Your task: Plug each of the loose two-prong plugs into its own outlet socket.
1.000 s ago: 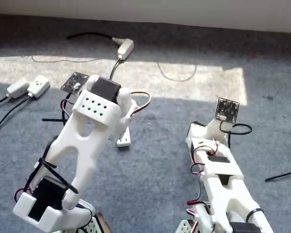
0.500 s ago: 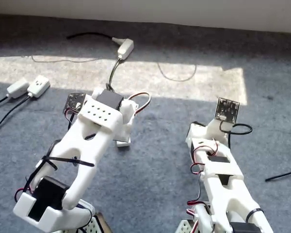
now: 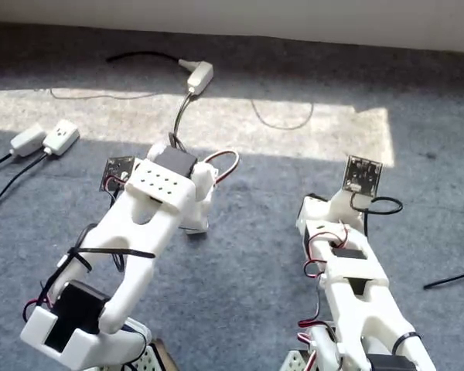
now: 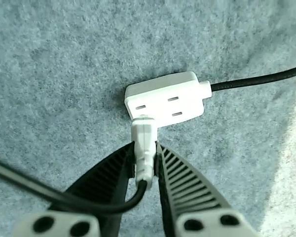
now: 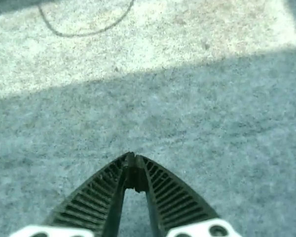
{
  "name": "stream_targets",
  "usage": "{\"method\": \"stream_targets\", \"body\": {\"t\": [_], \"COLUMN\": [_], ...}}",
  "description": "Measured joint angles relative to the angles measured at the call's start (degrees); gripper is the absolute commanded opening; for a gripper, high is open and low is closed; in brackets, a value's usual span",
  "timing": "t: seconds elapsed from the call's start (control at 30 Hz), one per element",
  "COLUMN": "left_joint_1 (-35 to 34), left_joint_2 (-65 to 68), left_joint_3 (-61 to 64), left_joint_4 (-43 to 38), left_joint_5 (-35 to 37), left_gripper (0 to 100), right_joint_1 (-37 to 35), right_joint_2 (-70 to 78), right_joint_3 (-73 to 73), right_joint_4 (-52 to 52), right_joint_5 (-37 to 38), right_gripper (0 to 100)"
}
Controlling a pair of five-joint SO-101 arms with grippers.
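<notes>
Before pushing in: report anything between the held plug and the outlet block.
Nothing visible does. The left gripper holds the white plug with its tip right against the outlet block's edge; the plug's black cord curves off over the left finger.

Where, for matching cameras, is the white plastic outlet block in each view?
High view: white plastic outlet block peeks from under the left arm.
Left wrist view: centre, beyond the left hand's white two-prong plug.
Right wrist view: grey carpet instead.
Shared landmark: its black cable.
</notes>
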Motion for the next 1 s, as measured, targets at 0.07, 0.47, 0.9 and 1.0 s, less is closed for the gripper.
{"method": "stream_targets", "body": {"t": [0.07,0.47,0.9,1.0], "left_joint_1": [0.0,0.0,4.9,5.4], "left_joint_2": [0.0,0.0,0.0,0.0], "left_joint_3": [0.0,-1.1,-1.1,-1.1], "left_joint_4": [0.0,-1.4,-1.4,-1.4], "left_joint_5": [0.0,0.0,0.0,0.0], "left_gripper": [1,1,1,1], "right_joint_1": [0.0,-15.5,-25.1,-24.9], "right_joint_2": [0.0,-6.2,-17.4,-14.2], "right_joint_3": [0.0,-0.4,-0.4,-0.4], "right_joint_4": [0.0,0.0,-0.1,-0.4], "right_joint_5": [0.0,0.0,0.0,0.0], "right_gripper": [0.8,0.8,0.7,0.7]}}
